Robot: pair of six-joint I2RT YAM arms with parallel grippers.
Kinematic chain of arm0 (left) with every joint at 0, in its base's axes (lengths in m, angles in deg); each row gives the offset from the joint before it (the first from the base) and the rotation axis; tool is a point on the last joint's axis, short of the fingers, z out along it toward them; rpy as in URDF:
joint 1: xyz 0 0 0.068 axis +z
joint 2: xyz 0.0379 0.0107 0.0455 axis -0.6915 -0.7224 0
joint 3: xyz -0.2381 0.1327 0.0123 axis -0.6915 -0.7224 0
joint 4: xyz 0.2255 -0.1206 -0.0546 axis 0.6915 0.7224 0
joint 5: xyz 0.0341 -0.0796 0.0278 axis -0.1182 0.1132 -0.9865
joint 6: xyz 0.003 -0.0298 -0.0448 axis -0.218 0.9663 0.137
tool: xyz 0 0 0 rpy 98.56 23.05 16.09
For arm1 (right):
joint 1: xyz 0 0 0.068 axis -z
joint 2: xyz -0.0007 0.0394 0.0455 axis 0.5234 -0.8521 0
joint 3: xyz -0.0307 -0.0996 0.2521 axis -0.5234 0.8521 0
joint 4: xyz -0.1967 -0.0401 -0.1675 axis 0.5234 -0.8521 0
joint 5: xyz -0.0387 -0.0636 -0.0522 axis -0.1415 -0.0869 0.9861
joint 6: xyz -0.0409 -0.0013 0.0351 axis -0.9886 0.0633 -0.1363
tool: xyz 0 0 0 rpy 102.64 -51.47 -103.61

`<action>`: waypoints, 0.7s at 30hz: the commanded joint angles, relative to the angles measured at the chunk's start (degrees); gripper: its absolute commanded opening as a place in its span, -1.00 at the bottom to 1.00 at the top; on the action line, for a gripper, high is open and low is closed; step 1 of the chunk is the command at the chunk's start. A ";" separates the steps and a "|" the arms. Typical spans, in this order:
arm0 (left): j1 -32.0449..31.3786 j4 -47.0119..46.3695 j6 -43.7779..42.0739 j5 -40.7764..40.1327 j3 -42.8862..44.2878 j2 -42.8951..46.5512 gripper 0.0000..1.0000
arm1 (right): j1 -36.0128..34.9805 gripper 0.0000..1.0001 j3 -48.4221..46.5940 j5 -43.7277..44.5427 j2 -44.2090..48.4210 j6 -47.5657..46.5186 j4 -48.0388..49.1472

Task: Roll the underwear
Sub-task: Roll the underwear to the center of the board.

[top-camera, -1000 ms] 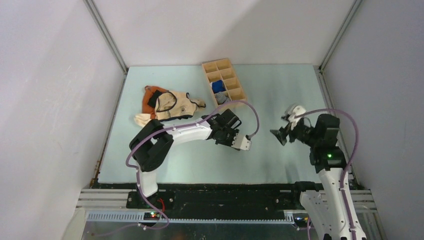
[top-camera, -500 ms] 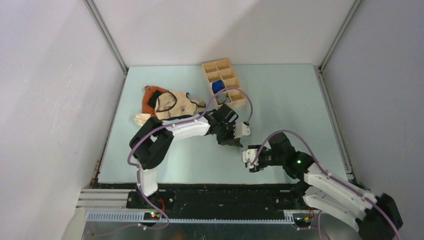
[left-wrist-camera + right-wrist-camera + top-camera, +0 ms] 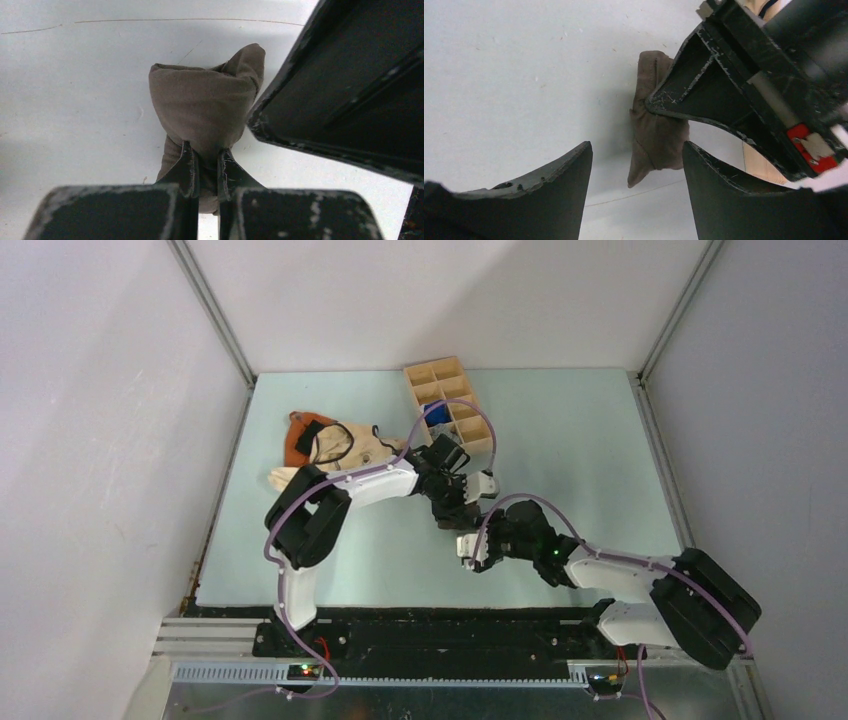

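Note:
The underwear (image 3: 205, 102) is a bunched olive-brown bundle hanging just above the pale table. My left gripper (image 3: 205, 162) is shut on its lower fold, a finger on each side. In the right wrist view the underwear (image 3: 656, 132) hangs just beyond my right gripper (image 3: 636, 150), which stands open with its fingertips wide apart and not touching the cloth. The left gripper's black finger (image 3: 719, 85) crosses that view over the bundle. From above, the left gripper (image 3: 455, 512) and the right gripper (image 3: 478, 532) meet at mid-table and hide the underwear.
A wooden compartment tray (image 3: 470, 430) stands at the back centre with a blue cloth roll (image 3: 436, 412) in one cell. A cream-and-orange garment (image 3: 335, 447) lies at the back left, beside the left arm's elbow.
My right arm has swung from the right side across to mid-table, ending beside the left gripper. The left gripper has shifted slightly back and left, still holding the cloth.

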 commanded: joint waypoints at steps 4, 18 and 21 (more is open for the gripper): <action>-1.30 10.64 2.49 10.02 -3.55 -7.81 -1.00 | -0.02 0.40 -2.56 0.51 -9.82 -5.05 11.59; 2.52 14.48 0.35 15.24 -0.23 -10.04 -1.00 | 1.17 -0.10 -13.99 1.32 -26.59 -9.95 8.60; 4.31 15.20 0.90 16.08 1.03 -10.17 -0.98 | 1.21 -0.49 -17.07 0.66 -28.66 -9.77 1.60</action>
